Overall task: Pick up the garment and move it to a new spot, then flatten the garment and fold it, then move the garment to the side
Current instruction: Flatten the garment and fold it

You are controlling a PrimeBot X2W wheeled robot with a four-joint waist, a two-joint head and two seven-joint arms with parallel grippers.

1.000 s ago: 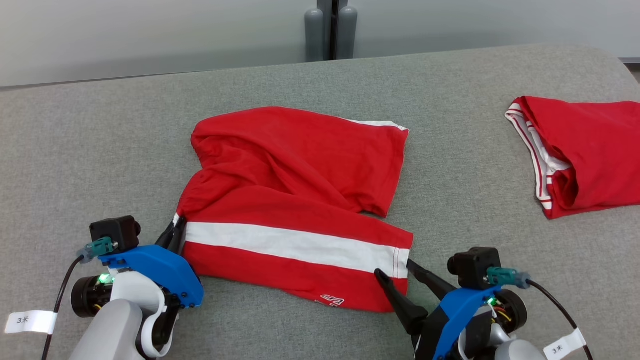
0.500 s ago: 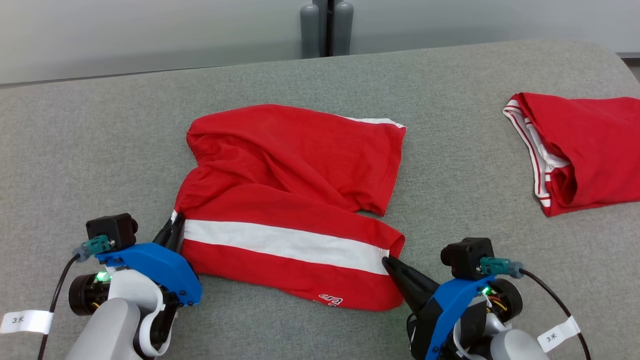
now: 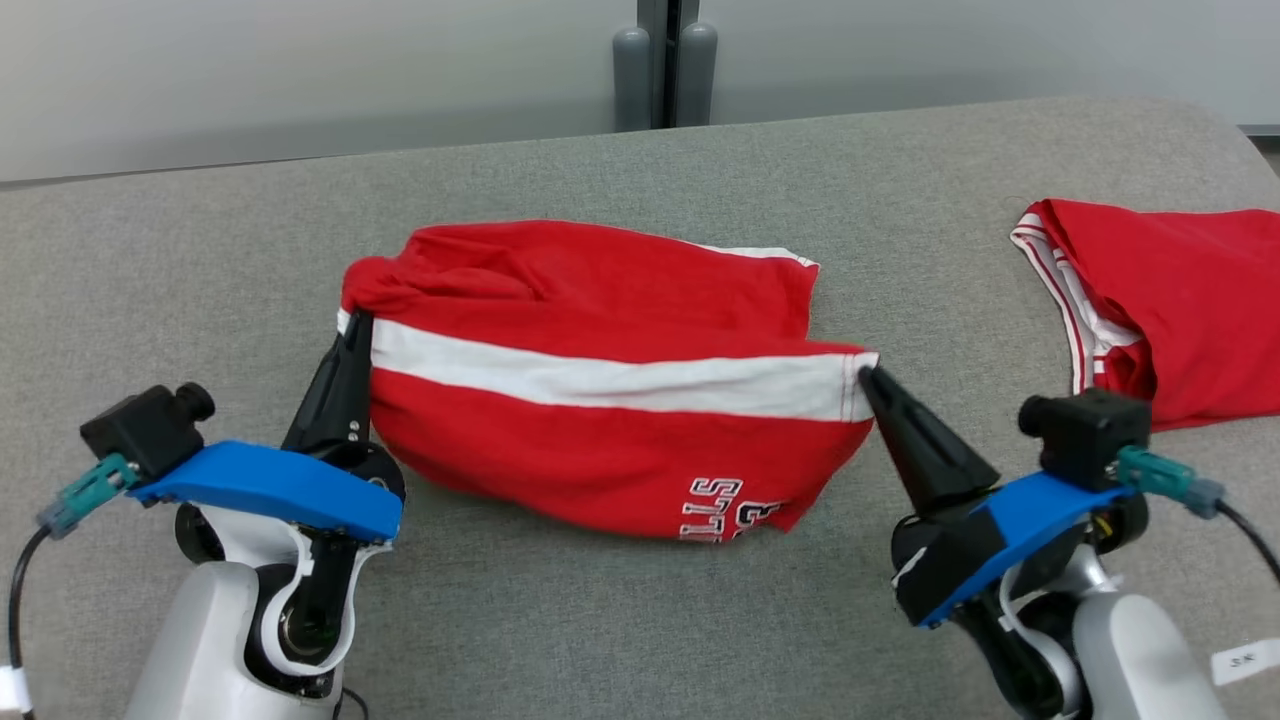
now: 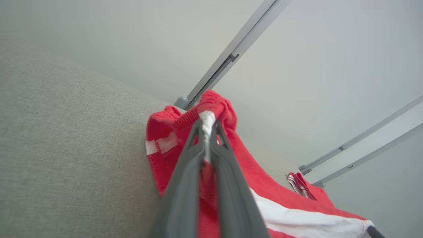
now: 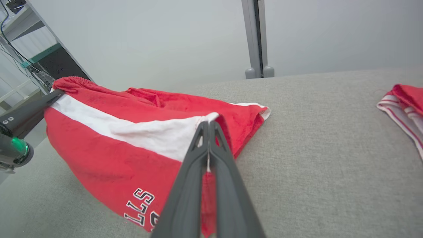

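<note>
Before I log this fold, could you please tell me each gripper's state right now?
Left gripper: shut on the red garment, waistband end.
Right gripper: shut on the same garment, opposite end.

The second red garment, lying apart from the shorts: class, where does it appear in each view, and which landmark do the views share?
Head view: the second red garment lies at the right edge, on the grey table.
Left wrist view: a small red-and-white patch, lower right, beyond the shorts.
Right wrist view: at the right edge, striped hem showing.
Shared landmark: the white stripe on the shorts.
</note>
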